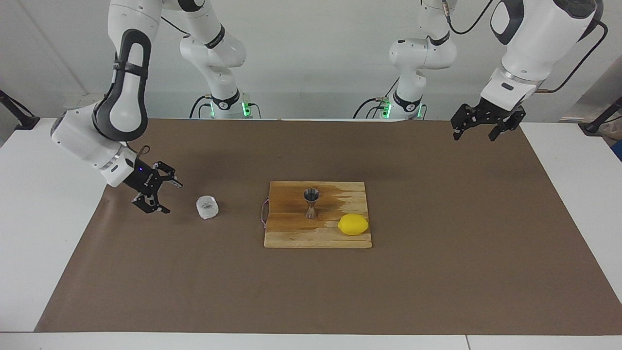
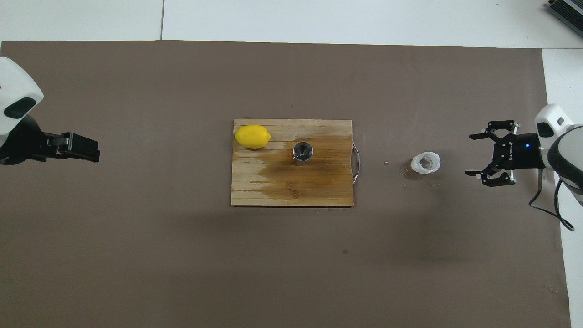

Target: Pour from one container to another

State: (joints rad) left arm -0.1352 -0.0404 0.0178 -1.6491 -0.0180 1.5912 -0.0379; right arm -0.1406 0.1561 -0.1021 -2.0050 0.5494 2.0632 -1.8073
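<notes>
The left gripper (image 1: 478,127) hangs high over the bare mat at the left arm's end of the table, well apart from everything; its fingers look spread in the facing view, and that arm waits. On the wooden board (image 1: 291,233) in the middle of the table the steel jigger (image 1: 311,203) stands upright, its upper cone open to the ceiling, on a dark wet-looking patch of the wood. A lemon (image 1: 353,224) lies on the same board, a little farther from the robots than the jigger and toward the left arm's end. Beside the board, toward the right arm's end, the ice cup (image 1: 207,207) stands upright on the mat, with a few small specks scattered round it. It looks thick-walled and icy, likely to crack or slide under a hard squeeze, so I judge a gentle grip across its side wall, near mid-height, would serve best and leave the rim free for pouring. The right gripper (image 1: 156,191) sits low, just beside the cup and not touching it, on the side away from the board; the forearm slopes down with the wrist bent so the fingers (image 2: 478,135) point steeply down toward the cup, spread wide enough to take it.
</notes>
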